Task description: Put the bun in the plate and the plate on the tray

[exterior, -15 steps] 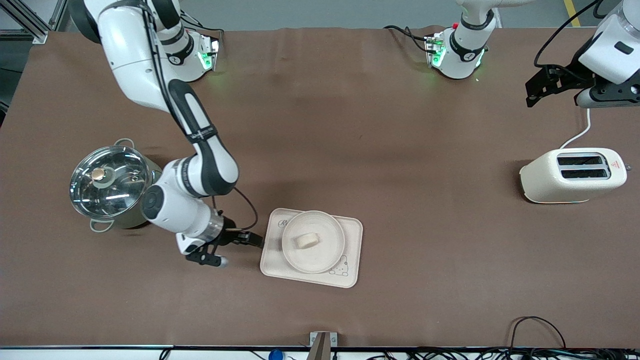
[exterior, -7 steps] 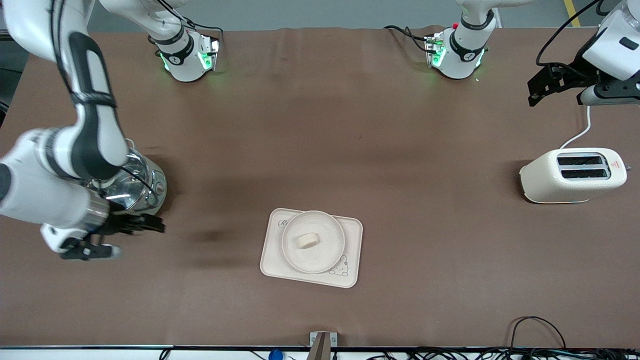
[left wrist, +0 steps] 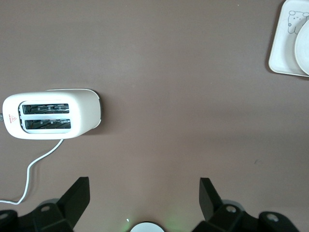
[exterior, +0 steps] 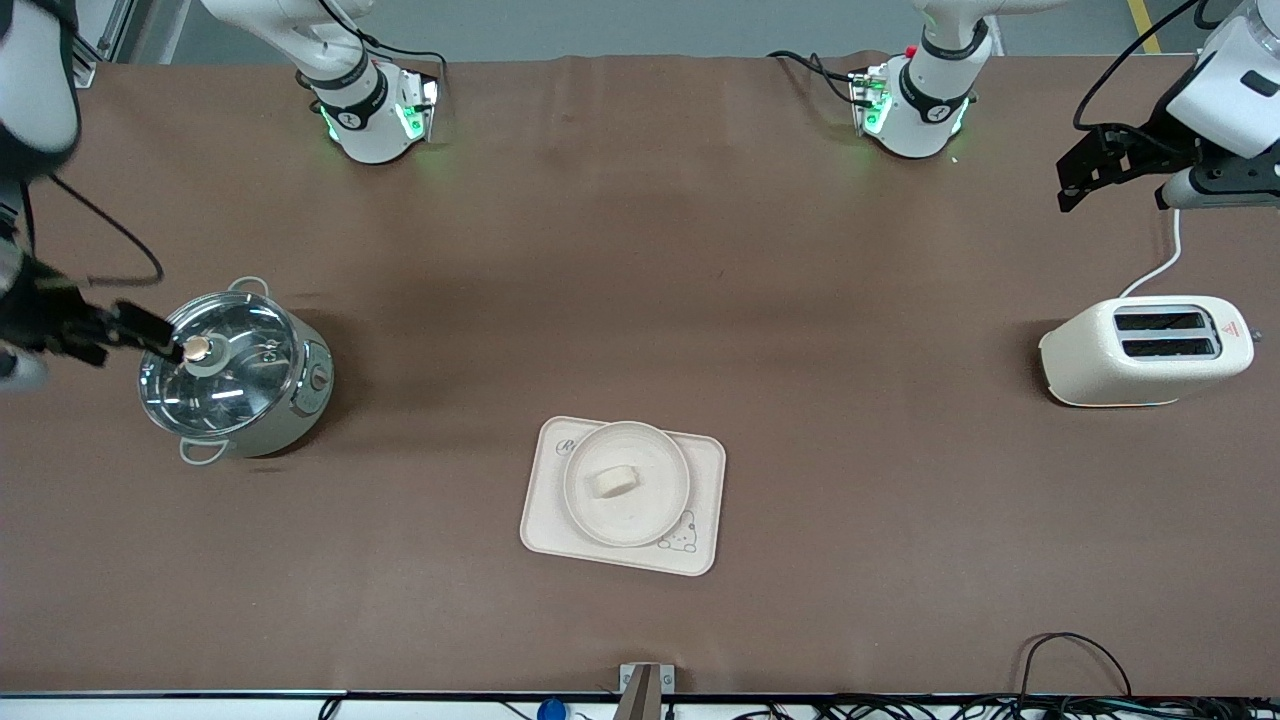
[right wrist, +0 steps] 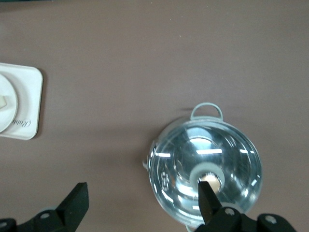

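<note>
Since the bun [exterior: 612, 482] already lies in the plate [exterior: 626, 483] and the plate sits on the tray [exterior: 622, 496], both placements look done — judging by how things lie, the task is at its end, with nothing held by either arm. The tray rests on the brown counter [exterior: 700, 300], about midway between the two arms' ends and toward the front-camera edge.

The right gripper [exterior: 120, 330] hangs over the counter at the right arm's end, just beside a lidded steel pot [exterior: 230, 370]; in the right wrist view its fingers [right wrist: 77, 200] stand apart w/ nothing between them. The left gripper [exterior: 1090, 170] is up over the left arm's end, above the counter near a cream toaster [exterior: 1145, 350]; the left wrist view shows its fingers [left wrist: 79, 193] apart too, empty.

Next move, as I judge it: nothing more to grasp — at most both arms park clear of the tray w/o brushing pot or toaster, and the plate's seating on the tray could be checked, since it sits a bit off-centre toward the tray's back edge.

Writing: the tray carries a script word starting "R", partly hidden under the plate, plus a small cartoon bear at one corner. The toaster top has a small red triangle warning mark; its text is too small to read.
</note>
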